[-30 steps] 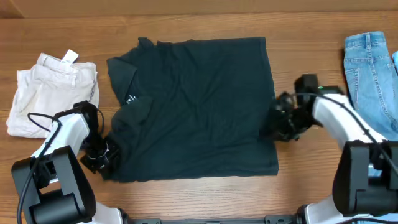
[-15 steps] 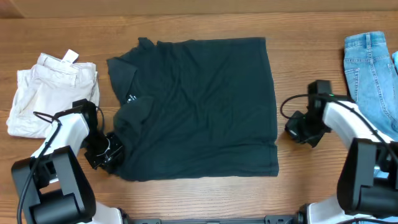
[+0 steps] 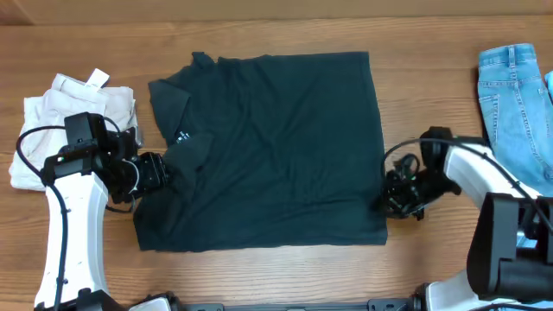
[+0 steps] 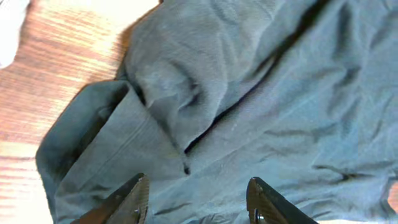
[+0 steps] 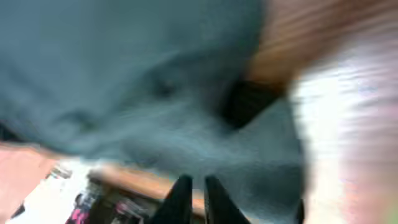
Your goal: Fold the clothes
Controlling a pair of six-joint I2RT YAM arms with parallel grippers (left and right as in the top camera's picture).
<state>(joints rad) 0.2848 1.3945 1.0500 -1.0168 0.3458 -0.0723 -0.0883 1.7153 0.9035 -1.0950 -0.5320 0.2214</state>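
Dark navy-black T-shirt lies spread nearly flat at the middle of the wooden surface, its plain side up. It is laid out this way, in all likelihood, so that its edges can be reached from both sides for folding. Beige shorts sit at the far left and blue jeans at the far right, both apart from the shirt and outside the work.

The left end effector stands at the shirt's left edge, beside a flap of fabric already turned inward. In the left wrist view its fingers are apart, with rumpled cloth lying below and ahead of them and nothing clamped. That posture suits either taking up or letting go of this edge.

The right end effector meets the shirt at its right edge, near the lower corner. The right wrist view is badly blurred, but the fingers show nearly together with only a slit between them. Whether a fold of the hem is pinched there cannot be told.

Relative to both arms, the shirt lies between them, each tool touching or just over an opposite side margin. The bulk of the garment rests flat and untouched. Apart from the small flap, the main folds appear not yet made.
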